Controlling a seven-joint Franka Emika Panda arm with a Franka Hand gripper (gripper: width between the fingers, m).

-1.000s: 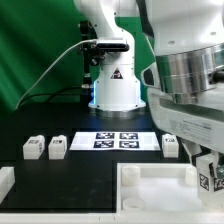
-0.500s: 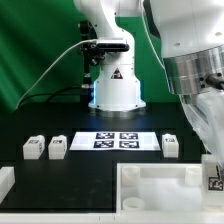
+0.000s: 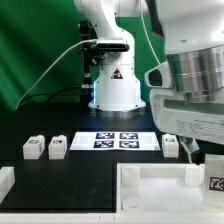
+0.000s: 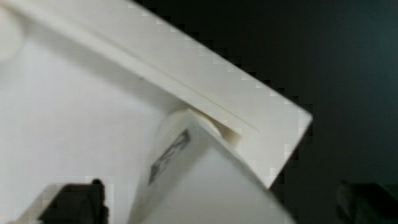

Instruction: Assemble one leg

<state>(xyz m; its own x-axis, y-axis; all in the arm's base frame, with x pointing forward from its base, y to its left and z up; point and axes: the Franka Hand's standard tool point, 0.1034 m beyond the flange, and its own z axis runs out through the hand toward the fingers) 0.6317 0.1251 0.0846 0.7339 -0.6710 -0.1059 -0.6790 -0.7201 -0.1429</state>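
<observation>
One leg (image 3: 216, 184), a small white post with a black-and-white tag, stands at the corner of the big white tray-like body (image 3: 150, 178) at the exterior view's right. My gripper (image 3: 204, 168) hangs right over this leg. In the wrist view the leg (image 4: 205, 185) lies between the two dark fingertips (image 4: 73, 203), with a dark gap on one side, so the jaws stand open around it. The body's raised wall (image 4: 214, 85) runs beside it. Three more legs (image 3: 34, 147), (image 3: 57, 148), (image 3: 170, 146) stand on the black table.
The marker board (image 3: 117, 140) lies flat mid-table between the loose legs. The robot base (image 3: 116, 85) stands behind it. Another white part (image 3: 5, 181) sits at the exterior view's left edge.
My wrist has turned and shifted above the body's corner over the last second. The tagged leg has stayed at about the same spot by the corner. The loose legs have not moved.
</observation>
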